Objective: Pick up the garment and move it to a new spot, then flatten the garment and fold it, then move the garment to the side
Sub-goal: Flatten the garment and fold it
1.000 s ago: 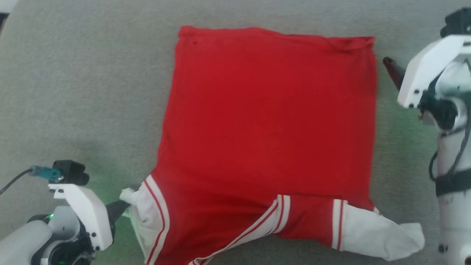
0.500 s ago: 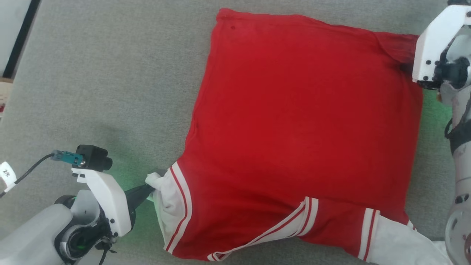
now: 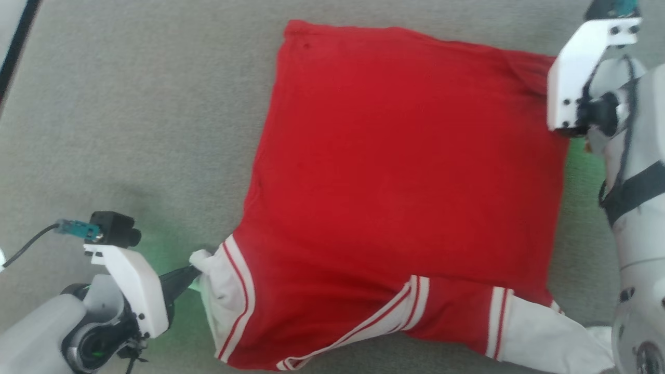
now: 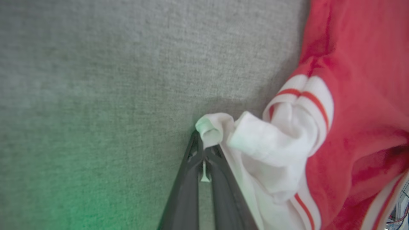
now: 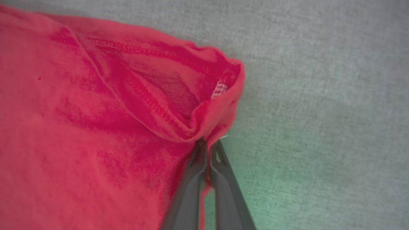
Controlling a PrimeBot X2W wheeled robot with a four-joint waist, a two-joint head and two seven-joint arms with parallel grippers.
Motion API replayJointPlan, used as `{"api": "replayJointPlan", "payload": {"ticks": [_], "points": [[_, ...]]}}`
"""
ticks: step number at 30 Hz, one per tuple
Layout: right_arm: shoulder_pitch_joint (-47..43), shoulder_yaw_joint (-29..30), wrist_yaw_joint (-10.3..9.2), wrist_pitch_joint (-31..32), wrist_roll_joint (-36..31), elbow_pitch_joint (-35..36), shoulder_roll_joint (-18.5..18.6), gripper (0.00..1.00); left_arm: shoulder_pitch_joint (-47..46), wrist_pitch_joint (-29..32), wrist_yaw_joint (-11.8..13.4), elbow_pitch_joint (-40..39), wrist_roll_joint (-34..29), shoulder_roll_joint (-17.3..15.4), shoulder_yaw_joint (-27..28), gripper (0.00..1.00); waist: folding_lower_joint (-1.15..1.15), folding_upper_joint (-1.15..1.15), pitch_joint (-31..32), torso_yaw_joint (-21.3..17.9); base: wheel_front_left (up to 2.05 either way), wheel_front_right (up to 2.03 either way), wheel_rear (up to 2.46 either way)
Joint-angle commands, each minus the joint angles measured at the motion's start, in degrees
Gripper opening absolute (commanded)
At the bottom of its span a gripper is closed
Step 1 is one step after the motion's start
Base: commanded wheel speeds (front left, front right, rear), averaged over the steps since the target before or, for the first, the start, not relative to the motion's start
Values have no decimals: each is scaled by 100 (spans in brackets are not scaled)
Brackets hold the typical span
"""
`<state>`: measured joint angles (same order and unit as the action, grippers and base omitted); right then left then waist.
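Observation:
The garment [image 3: 405, 176] is a red jersey shirt with white sleeves and red-and-white striped trim, spread on grey carpet, plain red side up. My left gripper [image 3: 193, 270] is at its near left and is shut on the bunched white sleeve end [image 4: 211, 129]. At the far right, my right gripper [image 5: 206, 143] is shut on the shirt's folded red hem corner [image 5: 204, 115]; in the head view its fingers sit behind the white wrist housing [image 3: 574, 78]. The other white sleeve [image 3: 550, 335] trails out at the near right.
Grey carpet [image 3: 130, 130] stretches wide to the left of the shirt. A dark strip and pale floor [image 3: 13, 36] border the far left corner. My right forearm [image 3: 636, 234] runs down the right edge of the head view.
My right gripper has come in from beside the shirt onto its far right corner and closed on the hem. The head camera has shifted. My left gripper still holds the sleeve.

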<state>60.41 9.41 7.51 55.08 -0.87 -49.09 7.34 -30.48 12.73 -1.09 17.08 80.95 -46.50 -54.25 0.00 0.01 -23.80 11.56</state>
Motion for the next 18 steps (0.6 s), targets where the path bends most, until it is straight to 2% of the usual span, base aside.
{"api": "replayJointPlan", "payload": {"ticks": [1,5,8,13,18], "points": [[-329,-172,-3,11,164,-22,-38,0,13,-57,235,195,-42,3,38,0,0,-1,113,-181,0,0,0],[-519,-614,-3,31,580,336,-45,0,85,-106,313,142,2,-131,92,0,0,-1,203,-411,0,0,0],[-855,-1049,-3,173,1030,858,43,0,134,-132,382,56,15,-267,139,0,0,-1,283,-630,0,0,0],[-1704,-1436,-3,552,1730,2088,239,0,217,-160,465,-104,47,-441,184,0,0,-1,390,-940,0,0,0],[-2784,-1411,-3,996,2157,3544,368,0,283,-179,509,-256,51,-585,215,0,0,-1,433,-1183,0,0,0]]}}
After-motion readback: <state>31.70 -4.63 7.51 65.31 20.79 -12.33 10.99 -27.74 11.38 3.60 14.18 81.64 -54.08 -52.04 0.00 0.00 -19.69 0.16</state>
